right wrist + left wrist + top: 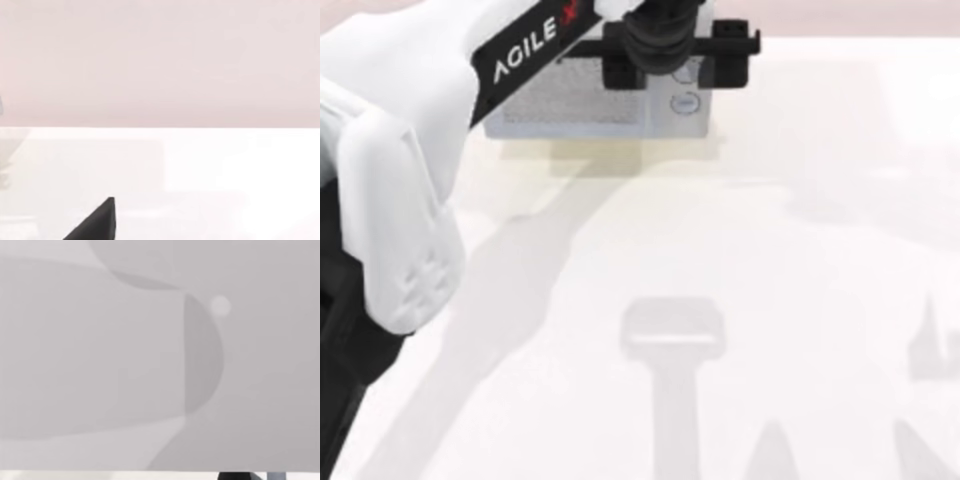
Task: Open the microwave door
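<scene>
The microwave (pixel 605 105) sits at the table's (pixel 740 260) far edge, door (pixel 575 100) facing forward. The left gripper (pixel 680 50) hovers over its top; finger state cannot be told. Table ahead lies open. The right arm is unseen.

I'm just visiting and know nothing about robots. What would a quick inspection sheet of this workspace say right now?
Surface: pale table, crossed by arm shadows.
Job's things: microwave at the far edge; microwave door looks flush with the front, so seemingly closed.
Clutter: nothing seen.
Grippers: left gripper reaches over the microwave's top, above the knobs; whether its jaws are open is unclear. Right gripper shows only a dark tip in its wrist view.
Cables: nothing seen.
Surroundings: plain pinkish backdrop.
</scene>
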You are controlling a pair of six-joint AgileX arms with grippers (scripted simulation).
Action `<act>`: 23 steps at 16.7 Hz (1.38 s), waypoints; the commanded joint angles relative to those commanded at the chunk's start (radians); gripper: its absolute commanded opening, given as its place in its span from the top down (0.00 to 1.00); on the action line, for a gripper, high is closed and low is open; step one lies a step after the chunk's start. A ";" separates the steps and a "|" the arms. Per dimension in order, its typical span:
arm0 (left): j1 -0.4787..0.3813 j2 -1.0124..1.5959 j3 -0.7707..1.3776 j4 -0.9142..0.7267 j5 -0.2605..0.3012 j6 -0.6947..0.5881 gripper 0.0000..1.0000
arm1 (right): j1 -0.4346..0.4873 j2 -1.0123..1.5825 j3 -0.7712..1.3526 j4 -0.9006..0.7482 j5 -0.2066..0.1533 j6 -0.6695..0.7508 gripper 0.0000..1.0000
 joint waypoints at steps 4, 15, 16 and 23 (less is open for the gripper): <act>0.000 0.000 0.000 0.000 0.000 0.000 1.00 | 0.000 0.000 0.000 0.000 0.000 0.000 0.00; -0.031 -0.138 -0.245 0.095 -0.013 -0.028 1.00 | 0.000 0.000 0.000 0.000 0.000 0.000 0.00; -0.031 -0.147 -0.259 0.102 -0.015 -0.030 1.00 | 0.000 0.000 0.000 0.000 0.000 0.000 0.00; -0.031 -0.149 -0.262 0.103 -0.016 -0.030 1.00 | 0.000 0.000 0.000 0.000 0.000 0.000 0.00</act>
